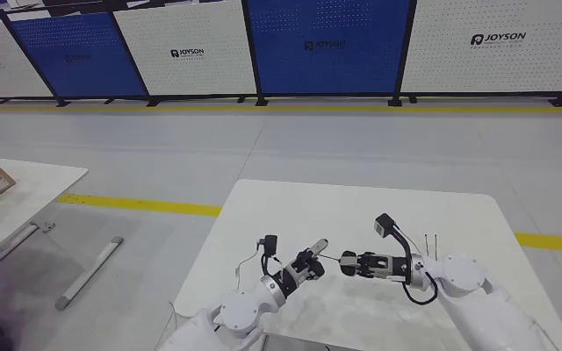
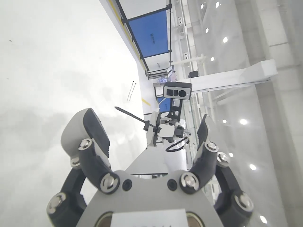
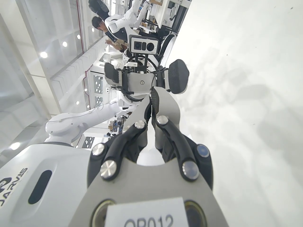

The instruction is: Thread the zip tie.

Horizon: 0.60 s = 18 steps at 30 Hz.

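Pinching the zip tie [image 2: 131, 116] between closed fingers [image 3: 165, 105], the right gripper [image 3: 151, 93] points its long axis toward the left gripper [image 2: 149, 121], whose spread fingers [image 2: 94, 128] sit near the free tip.

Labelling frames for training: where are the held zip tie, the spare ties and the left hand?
Held zip tie [image 2: 131, 116]: left wrist view, mid-strap.
Spare ties [image 2: 130, 90]: left wrist view, one strap's middle.
Left hand [image 2: 148, 115]: left wrist view, midway between fingertips.

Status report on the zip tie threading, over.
Left claw open, empty. Right claw shut on zip tie, unthreaded. Spare zip ties on table, off to the side.
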Each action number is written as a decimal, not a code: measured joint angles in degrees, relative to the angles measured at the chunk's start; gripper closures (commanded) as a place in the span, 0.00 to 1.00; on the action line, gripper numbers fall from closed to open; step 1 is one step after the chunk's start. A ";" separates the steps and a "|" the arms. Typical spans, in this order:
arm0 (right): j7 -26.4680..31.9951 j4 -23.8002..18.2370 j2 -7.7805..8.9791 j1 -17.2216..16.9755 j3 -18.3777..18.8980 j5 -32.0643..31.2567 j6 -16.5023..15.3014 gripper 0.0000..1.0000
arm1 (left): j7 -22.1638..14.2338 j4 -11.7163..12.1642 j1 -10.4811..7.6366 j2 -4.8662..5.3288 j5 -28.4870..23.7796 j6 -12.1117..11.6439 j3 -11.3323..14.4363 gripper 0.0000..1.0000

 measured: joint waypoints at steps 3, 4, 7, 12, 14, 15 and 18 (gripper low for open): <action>-0.18 -0.09 -0.11 0.02 -0.10 -0.30 0.33 1.00 | 2.75 0.02 0.05 -0.33 -1.02 -0.07 -0.04 0.00; -0.20 -0.09 -0.11 0.03 -0.10 -0.32 0.33 1.00 | 2.78 0.01 0.04 -0.33 -1.00 -0.03 -0.03 0.00; -0.21 -0.08 -0.11 0.03 -0.09 -0.31 0.33 1.00 | 2.63 0.00 0.04 -0.31 -0.93 -0.01 -0.02 0.00; -0.20 -0.08 -0.11 0.03 -0.09 -0.31 0.32 1.00 | 1.44 0.21 0.03 -0.39 0.17 -0.30 0.33 0.00; -0.20 -0.08 -0.11 0.03 -0.09 -0.30 0.32 1.00 | 0.24 0.51 0.12 -0.46 1.27 -1.61 0.50 0.00; -0.20 -0.08 -0.11 0.03 -0.09 -0.30 0.32 1.00 | -0.17 0.71 0.21 -0.49 1.59 -2.38 0.52 0.17; -0.20 -0.08 -0.11 0.03 -0.09 -0.30 0.32 1.00 | -1.28 1.32 0.43 -0.61 1.61 -3.85 0.38 0.58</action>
